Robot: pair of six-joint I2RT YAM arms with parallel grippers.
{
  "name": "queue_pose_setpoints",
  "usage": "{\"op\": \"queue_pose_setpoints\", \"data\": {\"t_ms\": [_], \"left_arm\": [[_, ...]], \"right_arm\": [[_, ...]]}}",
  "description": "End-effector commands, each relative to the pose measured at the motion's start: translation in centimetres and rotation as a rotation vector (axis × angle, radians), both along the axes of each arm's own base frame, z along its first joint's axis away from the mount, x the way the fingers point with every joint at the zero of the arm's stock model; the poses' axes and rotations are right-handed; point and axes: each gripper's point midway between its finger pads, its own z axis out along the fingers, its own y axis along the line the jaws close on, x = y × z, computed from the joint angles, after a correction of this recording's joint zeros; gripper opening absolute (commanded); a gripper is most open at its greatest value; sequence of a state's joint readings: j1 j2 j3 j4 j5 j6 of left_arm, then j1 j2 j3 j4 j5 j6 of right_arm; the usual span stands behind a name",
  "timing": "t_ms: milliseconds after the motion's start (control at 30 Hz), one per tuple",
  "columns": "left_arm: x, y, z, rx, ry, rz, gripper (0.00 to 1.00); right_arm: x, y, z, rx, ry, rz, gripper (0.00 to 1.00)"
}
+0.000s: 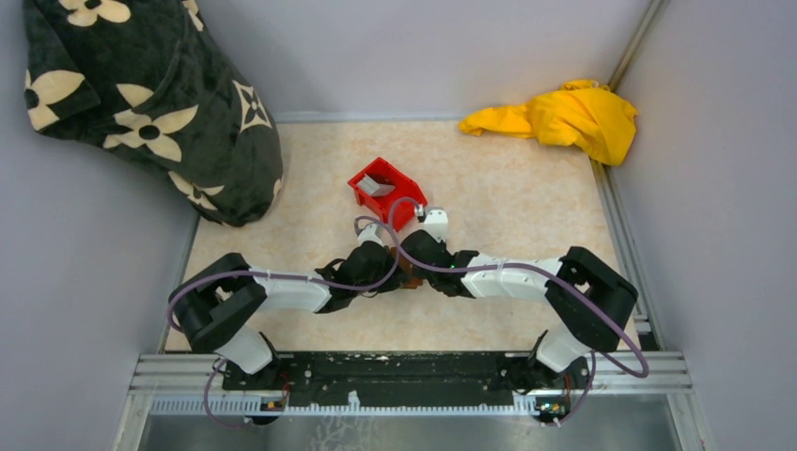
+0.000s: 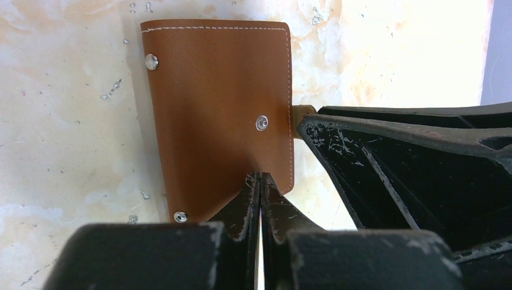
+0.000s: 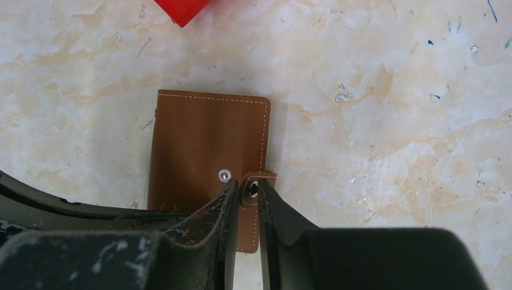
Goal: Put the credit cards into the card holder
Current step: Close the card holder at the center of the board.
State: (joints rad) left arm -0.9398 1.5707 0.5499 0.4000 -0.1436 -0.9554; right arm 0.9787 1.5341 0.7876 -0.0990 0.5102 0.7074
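A closed brown card holder (image 3: 205, 139) lies flat on the table (image 3: 392, 121), just beside the red bin (image 1: 399, 177), which holds grey credit cards (image 1: 381, 185). The left gripper (image 2: 261, 178) is pinched together at the holder's edge. The right gripper (image 3: 246, 190), narrow, straddles its snap tab (image 3: 268, 177); I cannot tell whether it grips.

Smooth leather-like card holder (image 2: 217, 103) with shiny metal snaps (image 2: 261, 122); matt, marbled stone-look tabletop (image 2: 60, 121).
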Motion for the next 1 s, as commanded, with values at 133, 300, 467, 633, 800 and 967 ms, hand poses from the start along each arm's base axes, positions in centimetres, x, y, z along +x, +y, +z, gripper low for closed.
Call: {"op": "queue_pose_setpoints", "data": {"t_ms": [133,300,467,633,800,967], "left_arm": [[-1.6,1.4,-3.0,0.073,0.077,-0.017,0.05],[-1.5,1.4,-2.7,0.069,0.070,-0.014,0.07],[-1.2,1.3,-1.5,0.055,0.053,-0.002,0.17],[-0.7,1.2,1.0,0.013,0.012,0.019,0.25],[0.0,2.1,3.1,0.007,-0.042,0.061,0.28],[0.5,4.4,2.9,0.055,-0.083,0.130,0.29]], "right_arm": [[0.9,0.9,1.5,0.029,-0.032,-0.007,0.11],[1.0,0.9,1.7,0.030,-0.035,-0.008,0.00],[0.9,0.8,1.6,0.028,-0.036,-0.007,0.00],[0.9,0.7,1.6,0.028,-0.041,-0.003,0.00],[0.9,0.9,1.6,0.033,-0.041,0.006,0.00],[0.9,1.0,1.7,0.036,-0.043,0.010,0.00]]}}
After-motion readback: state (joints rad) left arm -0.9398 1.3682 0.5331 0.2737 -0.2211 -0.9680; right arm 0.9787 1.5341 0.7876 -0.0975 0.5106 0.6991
